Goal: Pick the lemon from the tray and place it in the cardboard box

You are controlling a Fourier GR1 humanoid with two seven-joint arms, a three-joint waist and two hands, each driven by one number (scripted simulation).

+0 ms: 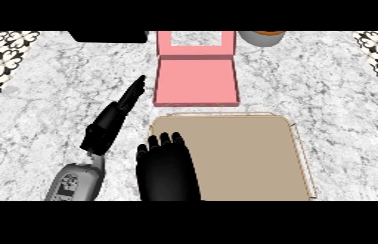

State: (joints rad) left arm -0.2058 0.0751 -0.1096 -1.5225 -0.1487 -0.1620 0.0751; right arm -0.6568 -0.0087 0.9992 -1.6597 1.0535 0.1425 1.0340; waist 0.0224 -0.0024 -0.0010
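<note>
Two black hands show over the marble counter. The left hand hangs left of the tan tray, fingers straight and pressed together, pointing up the view. The right hand lies over the tray's left edge, fingers curled down, most likely around the lemon. No lemon shows; it may be hidden. The pink box sits open just beyond the tray.

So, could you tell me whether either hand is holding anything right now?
The right hand most likely holds the lemon: its fingers are curled down, the left hand shows straight fingers, and no lemon is visible.
</note>
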